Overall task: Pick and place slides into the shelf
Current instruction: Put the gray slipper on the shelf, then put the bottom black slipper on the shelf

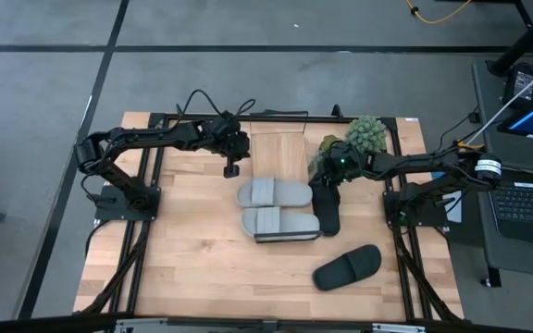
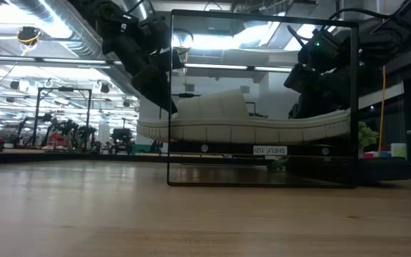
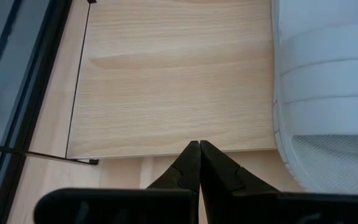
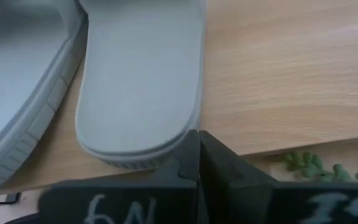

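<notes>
The shelf (image 1: 278, 153), a light wood plank on a thin black wire frame, stands at the table's middle. Two light grey slides (image 1: 276, 193) (image 1: 280, 224) lie side by side across its plank. One black slide (image 1: 328, 213) lies on the table just right of the shelf. The other black slide (image 1: 348, 266) lies near the front right. My left gripper (image 1: 232, 170) (image 3: 199, 144) hangs shut above the shelf's left edge. My right gripper (image 1: 326, 183) (image 4: 198, 134) is shut, above the black slide and at the farther grey slide's right end. My right gripper's shut fingertips (image 4: 191, 146) stand at the rim of the farther grey slide's rounded end (image 4: 166, 152), which juts past the plank's edge. They come slanting down from the table's right. Whether they touch the rim, I cannot tell.
A green potted plant (image 1: 364, 134) stands at the far right, close behind my right arm; its strands (image 4: 316, 165) trail beside the gripper. A black frame (image 1: 248, 118) runs around the tabletop. A laptop (image 1: 530, 199) sits off the table's right edge. Bare wood lies at the near left (image 1: 183, 268).
</notes>
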`<state>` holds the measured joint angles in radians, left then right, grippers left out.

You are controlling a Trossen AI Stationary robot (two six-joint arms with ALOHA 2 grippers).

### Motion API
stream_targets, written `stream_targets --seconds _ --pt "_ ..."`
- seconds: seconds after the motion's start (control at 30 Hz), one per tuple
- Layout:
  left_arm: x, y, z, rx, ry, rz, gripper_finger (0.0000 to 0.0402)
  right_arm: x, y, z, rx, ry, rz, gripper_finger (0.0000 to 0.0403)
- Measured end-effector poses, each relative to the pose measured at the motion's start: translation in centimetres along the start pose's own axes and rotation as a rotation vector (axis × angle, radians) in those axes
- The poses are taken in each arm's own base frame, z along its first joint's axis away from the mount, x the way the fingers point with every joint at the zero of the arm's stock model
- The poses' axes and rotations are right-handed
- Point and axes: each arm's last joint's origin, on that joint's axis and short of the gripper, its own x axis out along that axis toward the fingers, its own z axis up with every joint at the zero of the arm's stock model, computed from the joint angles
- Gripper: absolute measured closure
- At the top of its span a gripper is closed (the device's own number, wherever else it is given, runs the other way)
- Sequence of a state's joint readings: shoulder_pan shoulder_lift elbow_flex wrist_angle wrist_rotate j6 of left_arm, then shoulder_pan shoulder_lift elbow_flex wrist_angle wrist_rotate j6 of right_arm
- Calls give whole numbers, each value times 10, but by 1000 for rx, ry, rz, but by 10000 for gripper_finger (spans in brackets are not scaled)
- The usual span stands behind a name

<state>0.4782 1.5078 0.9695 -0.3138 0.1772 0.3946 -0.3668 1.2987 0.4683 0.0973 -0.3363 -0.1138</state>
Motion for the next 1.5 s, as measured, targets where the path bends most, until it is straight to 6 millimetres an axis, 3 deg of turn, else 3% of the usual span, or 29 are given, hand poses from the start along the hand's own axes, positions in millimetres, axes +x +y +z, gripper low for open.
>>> stream_targets --seconds 0.7,1.37,1.5 --pt "0 0 0 7 0 0 401 -2 -3 -2 -4 26 -42 397" --pt "-1 2 3 19 -36 17 401 -59 11 20 -65 -181 -135 397" --pt "-12 3 13 28 -147 5 401 -63 12 21 -68 -193 -148 397"
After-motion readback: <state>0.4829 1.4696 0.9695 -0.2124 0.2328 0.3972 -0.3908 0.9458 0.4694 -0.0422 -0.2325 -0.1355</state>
